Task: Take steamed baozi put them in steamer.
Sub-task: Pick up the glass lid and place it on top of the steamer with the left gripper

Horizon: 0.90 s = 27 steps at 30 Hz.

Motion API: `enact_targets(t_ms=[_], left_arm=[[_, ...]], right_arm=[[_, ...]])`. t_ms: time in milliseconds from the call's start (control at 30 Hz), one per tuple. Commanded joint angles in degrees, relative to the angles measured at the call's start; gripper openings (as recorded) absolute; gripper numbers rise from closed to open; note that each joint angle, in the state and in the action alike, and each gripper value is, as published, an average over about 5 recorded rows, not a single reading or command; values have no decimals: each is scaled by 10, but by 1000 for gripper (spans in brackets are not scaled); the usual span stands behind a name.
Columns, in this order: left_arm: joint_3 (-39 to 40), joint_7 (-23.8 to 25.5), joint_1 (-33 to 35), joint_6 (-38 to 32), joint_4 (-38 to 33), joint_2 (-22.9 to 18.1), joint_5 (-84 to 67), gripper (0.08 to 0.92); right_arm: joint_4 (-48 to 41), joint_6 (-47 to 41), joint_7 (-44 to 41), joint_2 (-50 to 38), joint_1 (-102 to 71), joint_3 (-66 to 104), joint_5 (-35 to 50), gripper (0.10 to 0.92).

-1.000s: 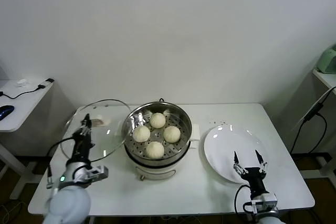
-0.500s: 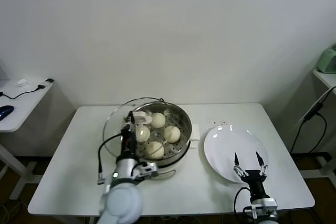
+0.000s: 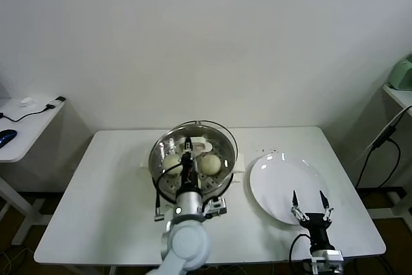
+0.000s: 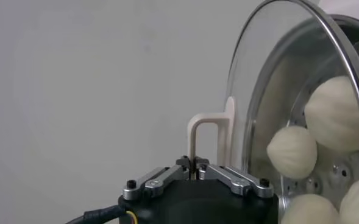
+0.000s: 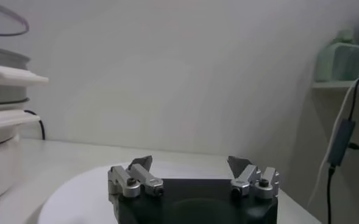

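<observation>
Baozi (image 3: 210, 163) loaded in steamer (image 3: 226, 148); left hand (image 4: 195, 168) pinched glass lid's handle (image 4: 211, 139) over it. Next: lower lid centred. Right hand (image 3: 310, 208) idled spread near table's front edge.

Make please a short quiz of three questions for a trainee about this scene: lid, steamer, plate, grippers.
1. True or false: the plate holds a bun.
2. What does the left gripper grip?
A. a bun
B. the lid handle
C. the plate rim
3. Fill in: the lid is over the ____.

Key: 1 false; 2 B; 3 steamer. The right gripper is open at the plate's near edge.
</observation>
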Motion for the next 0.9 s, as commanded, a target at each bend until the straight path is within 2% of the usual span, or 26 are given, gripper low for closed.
enact_targets(t_ms=[33, 433, 833, 900], left_arm=[[32, 8, -9, 13, 25, -28, 24, 132], [11, 4, -16, 5, 64, -17, 43, 132], [-5, 3, -14, 3, 70, -6, 43, 132], [-5, 3, -13, 3, 67, -4, 42, 153]], right_arm=[[-3, 21, 8, 2, 0, 2, 0, 823], [-8, 25, 9, 4, 6, 2, -1, 823], [-6, 24, 3, 5, 6, -1, -2, 823], [-4, 22, 1, 5, 5, -1, -2, 823]])
